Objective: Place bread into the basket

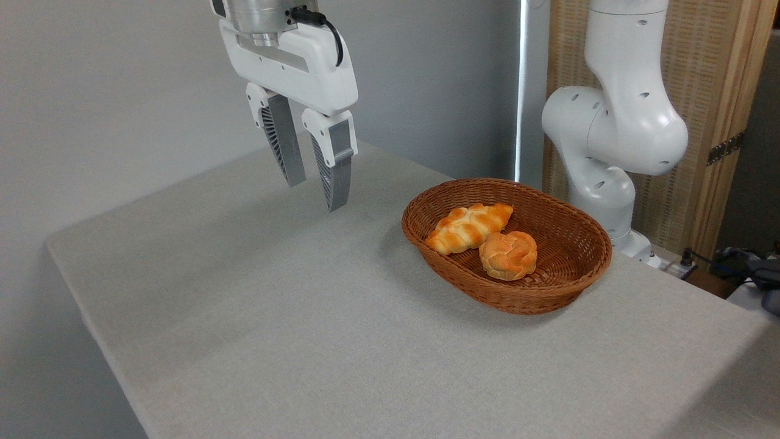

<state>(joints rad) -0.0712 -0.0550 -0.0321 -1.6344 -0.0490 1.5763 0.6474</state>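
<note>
The white two-finger claw (315,196) hangs in the air above the grey cloth-covered table (304,341), its grey ribbed fingers (336,171) pointing down and spread with an open gap between them; it is released and holds nothing. Its tips are well clear of the tabletop.

To the right of the claw and lower in the frame sits the oval brown woven wicker basket (570,292), resting on the table with its thick rim well apart from the fingers. Inside it lies the small round knotted bun (509,255), golden-orange with paler creases, in the nearer part of the basket floor, on the side away from the claw. Just beside the bun, touching it or nearly so, lies a longer braided loaf with pointed ends (468,227), golden with pale creases, set slantwise across the basket and nearer to the claw than the bun is.

Farther right of the claw, beyond the basket, stands the white jointed base of the robot arm (615,134), and behind it a wooden-framed screen of pale woven cane (707,73). Behind the claw is a plain grey wall (122,91). At the far right edge, past the table, some dark cables (731,262) are visible.
</note>
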